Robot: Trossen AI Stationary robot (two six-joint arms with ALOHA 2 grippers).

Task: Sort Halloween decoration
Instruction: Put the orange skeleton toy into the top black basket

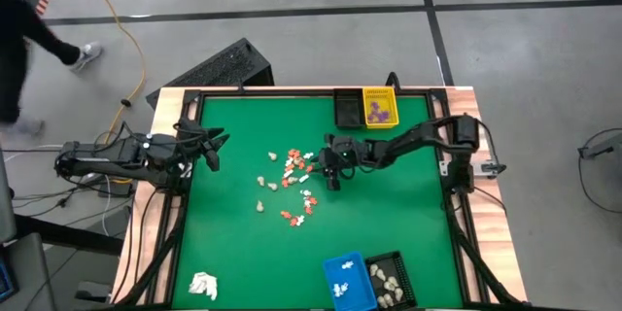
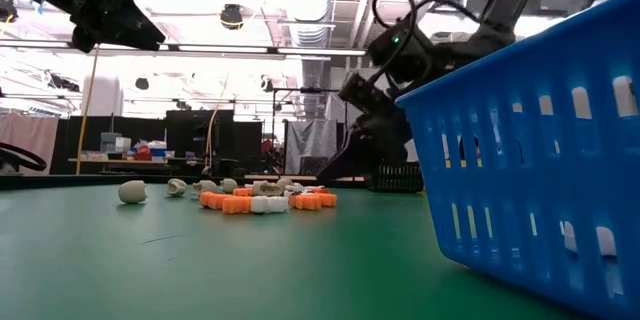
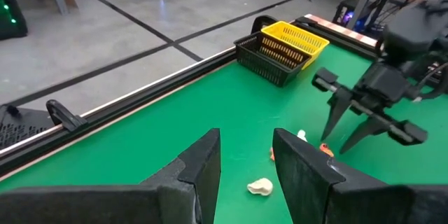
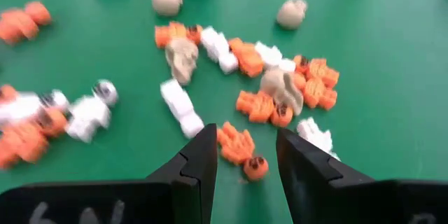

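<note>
The Halloween decoration pieces (image 1: 292,183), small orange, white and beige figures, lie scattered in the middle of the green table (image 1: 243,253). My right gripper (image 1: 334,181) hangs open just right of the pile, pointing slantwise down. In the right wrist view an orange figure (image 4: 242,149) lies on the table between its fingers, which stand on either side without touching it. My left gripper (image 1: 212,154) waits open above the table's left edge, holding nothing (image 3: 246,159).
A yellow basket (image 1: 380,108) with purple pieces and a black basket (image 1: 348,109) stand at the far edge. A blue basket (image 1: 348,282) and a black basket (image 1: 391,276) with beige pieces stand at the near edge. A white wadded lump (image 1: 203,285) lies near left.
</note>
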